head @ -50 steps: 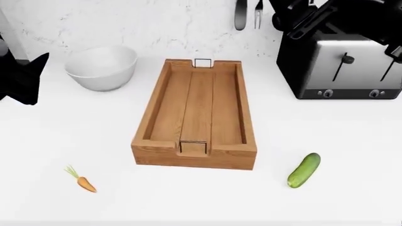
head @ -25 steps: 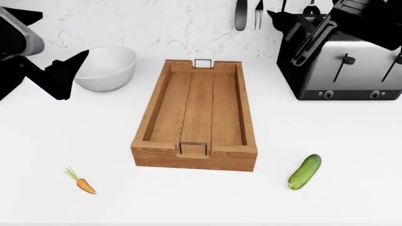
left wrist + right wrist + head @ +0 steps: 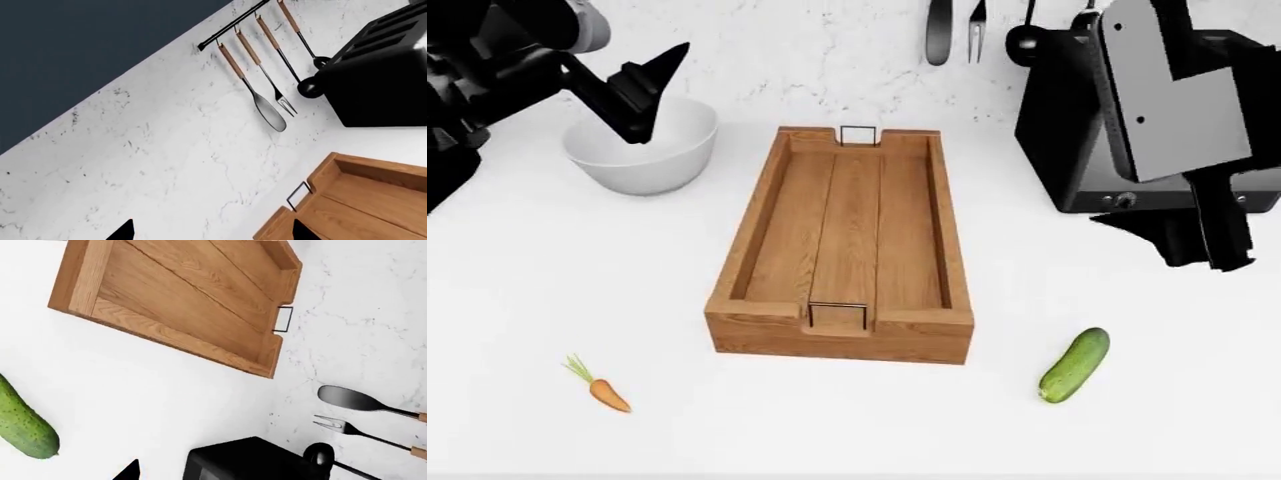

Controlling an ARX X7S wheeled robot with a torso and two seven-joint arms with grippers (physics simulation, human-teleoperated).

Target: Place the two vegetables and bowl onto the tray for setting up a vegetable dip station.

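Observation:
The wooden tray (image 3: 761,235) lies empty in the middle of the counter; one end of it shows in the left wrist view (image 3: 360,200) and most of it in the right wrist view (image 3: 180,295). The white bowl (image 3: 674,150) stands at its far left. My left gripper (image 3: 645,95) hangs open above the bowl's rim, holding nothing. The carrot (image 3: 601,386) lies near left. The cucumber (image 3: 1074,365) lies near right, the same cucumber (image 3: 23,426) in the right wrist view. My right gripper (image 3: 1194,243) hovers open in front of the toaster, well above the cucumber.
A black and steel toaster (image 3: 1068,150) stands at the back right, partly behind my right arm. Utensils (image 3: 267,95) hang from a rail on the marble wall behind the tray. White counter runs all round the tray.
My left gripper has swung in from the left edge to above the bowl. My right arm has dropped from the top right corner to in front of the toaster. The objects have not moved.

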